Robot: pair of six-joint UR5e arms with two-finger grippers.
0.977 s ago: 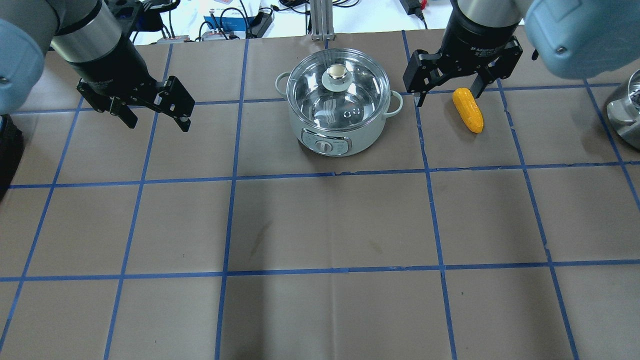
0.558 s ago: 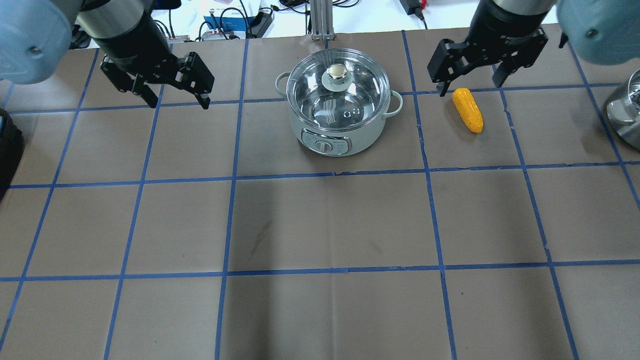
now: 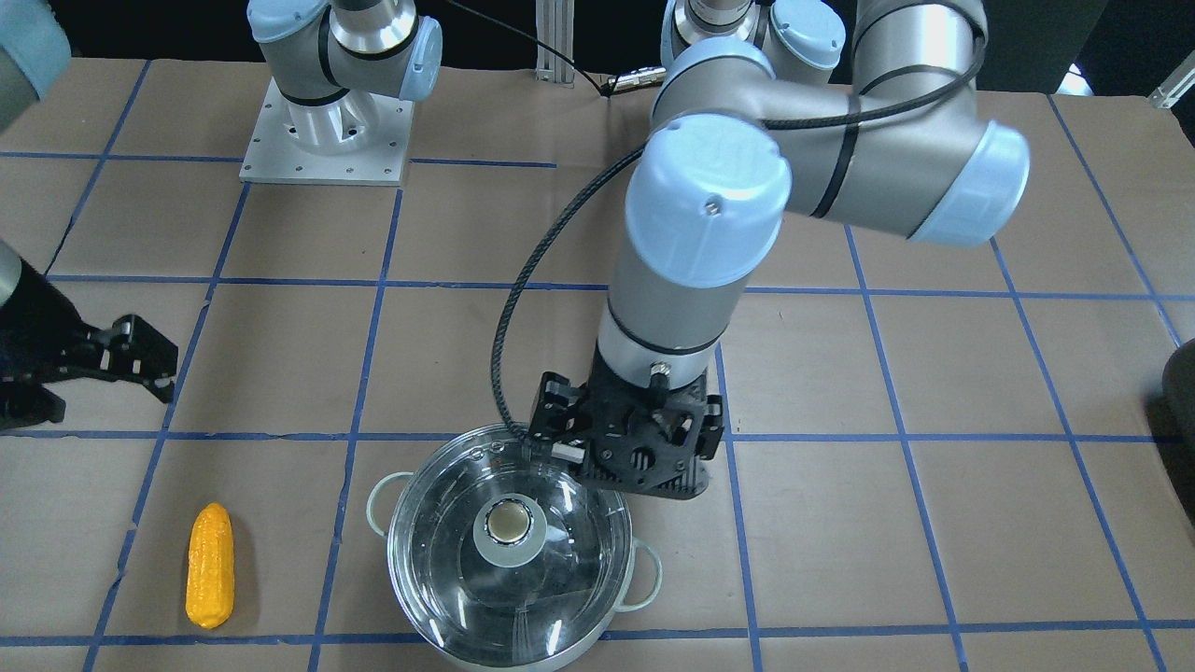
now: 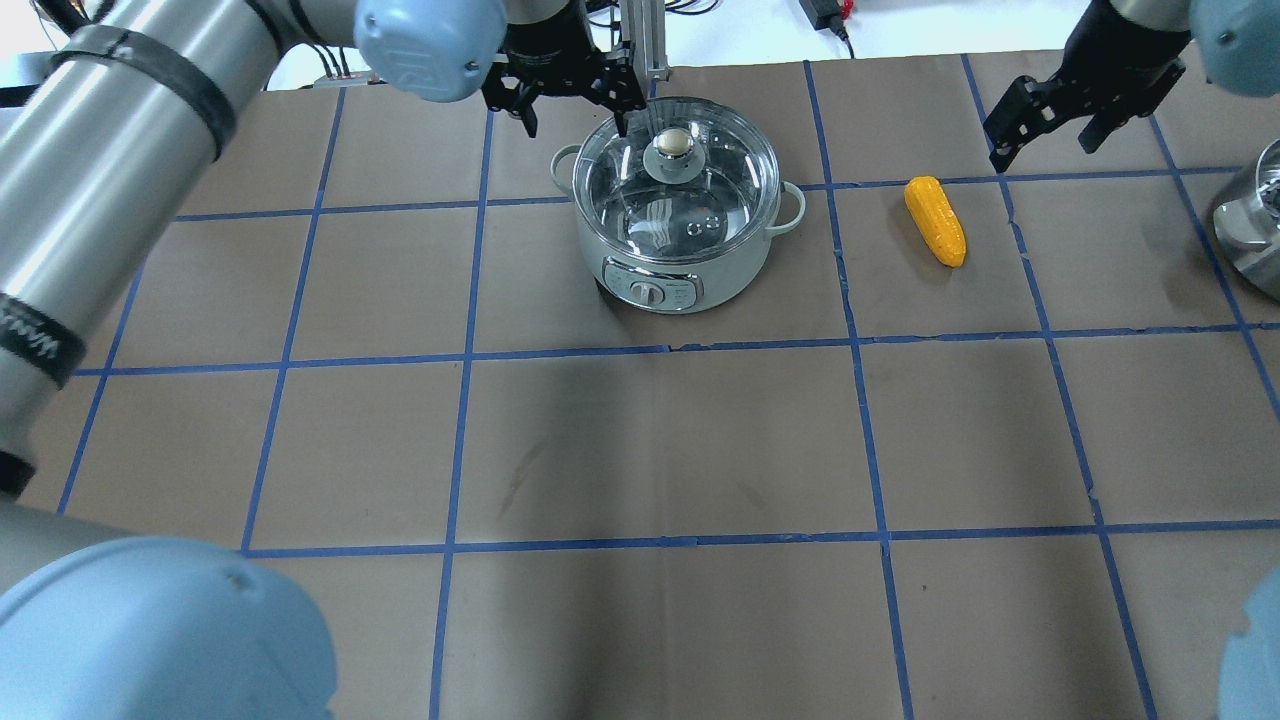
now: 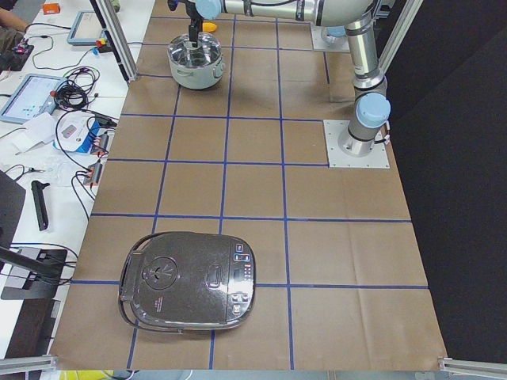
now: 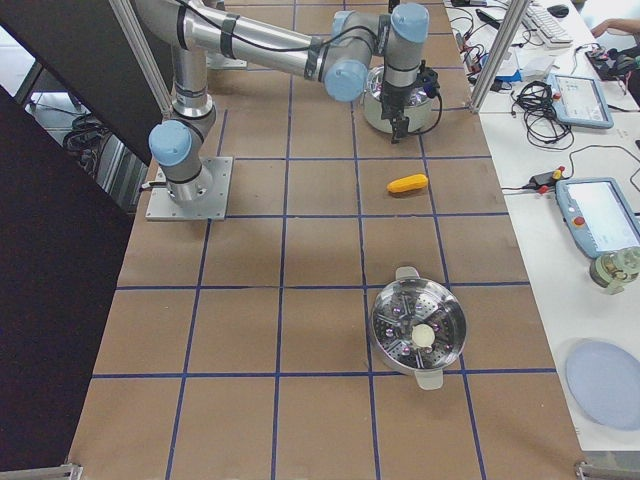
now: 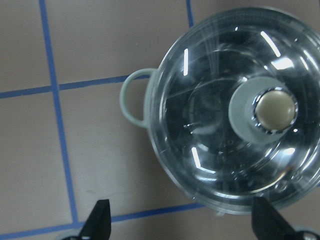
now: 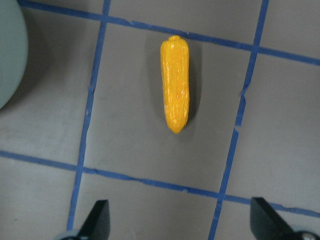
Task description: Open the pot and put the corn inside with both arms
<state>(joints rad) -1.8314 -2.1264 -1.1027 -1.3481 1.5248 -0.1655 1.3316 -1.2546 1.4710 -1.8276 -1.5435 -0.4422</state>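
Overhead exterior view: the pot [image 4: 678, 250] stands in the upper middle of the frame on the brown table [image 4: 660, 450], which is marked into squares by blue tape lines [image 4: 560, 352]. Its glass lid [image 4: 700, 215] sits closed on it, the pale knob [image 4: 675, 146] up, and a pale loop handle sticks out on either side. The corn [image 4: 936, 221] lies flat on the table to the right of the pot, in the neighbouring taped square and apart from the pot, its narrow tip pointing toward the lower right. The left gripper [image 4: 573, 120] hangs at the pot's upper-left rim, just up and left of the knob, with its fingers spread wide and nothing between them. The left wrist view shows both fingertips at the bottom edge with the lid's rim between them and the knob off toward the right; how high the fingers hang above the lid cannot be told. The right gripper [image 4: 1045, 140] is in the upper right corner, up and to the right of the corn, likewise spread wide and empty. In its wrist view the corn lies in the upper middle, clear of the two fingertips at the bottom corners. A second steel pot [image 4: 1250, 230] sits at the right edge of the frame. In the exterior left view a dark rice cooker [image 5: 186, 281] rests in the lower left of the table.
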